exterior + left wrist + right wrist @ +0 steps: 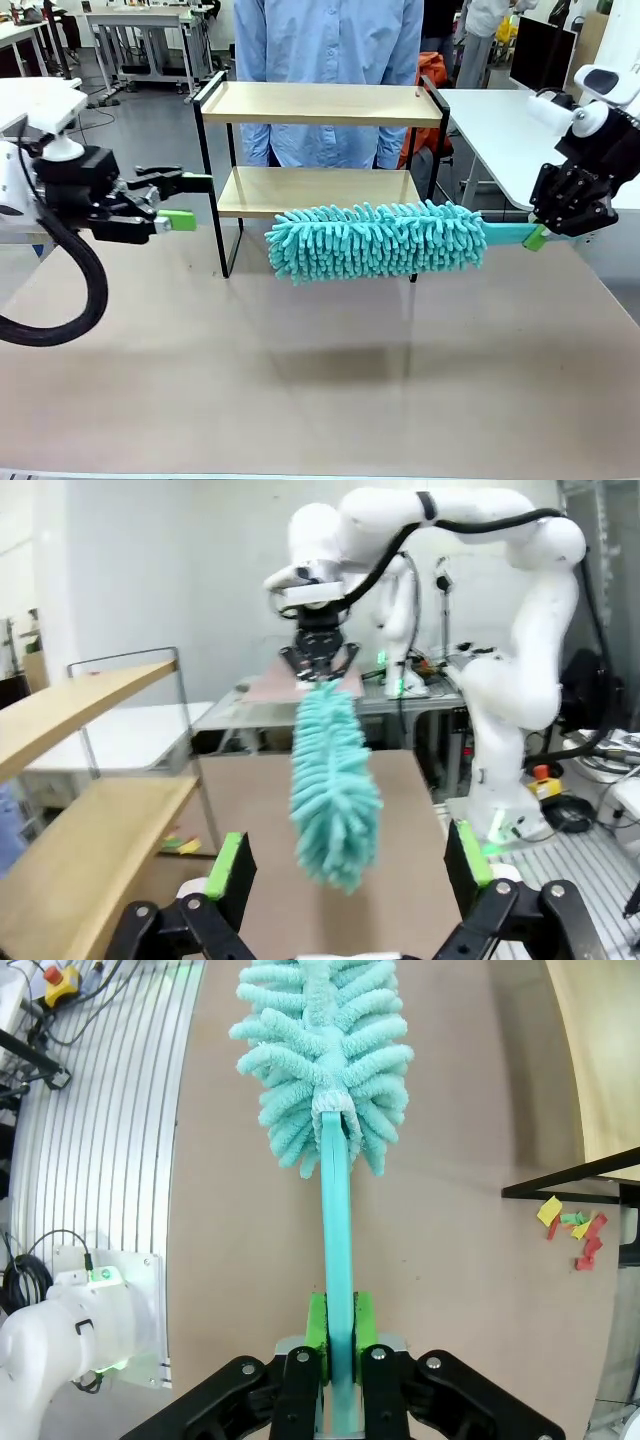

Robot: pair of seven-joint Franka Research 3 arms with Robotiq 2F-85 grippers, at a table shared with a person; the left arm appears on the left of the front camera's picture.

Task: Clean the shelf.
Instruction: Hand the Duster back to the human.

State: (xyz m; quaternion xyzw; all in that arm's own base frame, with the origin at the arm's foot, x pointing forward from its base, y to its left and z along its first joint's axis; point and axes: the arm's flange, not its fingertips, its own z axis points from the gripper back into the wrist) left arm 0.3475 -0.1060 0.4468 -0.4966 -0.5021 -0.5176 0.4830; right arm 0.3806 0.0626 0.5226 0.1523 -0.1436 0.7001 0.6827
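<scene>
The shelf (320,103) stands at the table's far middle, two light wooden boards in a thin black frame. A fluffy teal duster (375,240) hangs level in the air just in front of the lower board. My right gripper (537,236) is shut on its flat teal handle (338,1220), green pads (318,1325) pressed on both sides. My left gripper (188,201) is open and holds nothing, just left of the shelf's frame. Its wrist view looks past wide-apart pads (228,865) at the duster (333,780) and the shelf boards (80,705).
A person in a light blue shirt (330,40) stands right behind the shelf. Small red, yellow and green paper scraps (575,1228) lie on the brown table (320,390) by a shelf foot. A white table (500,130) stands at the back right.
</scene>
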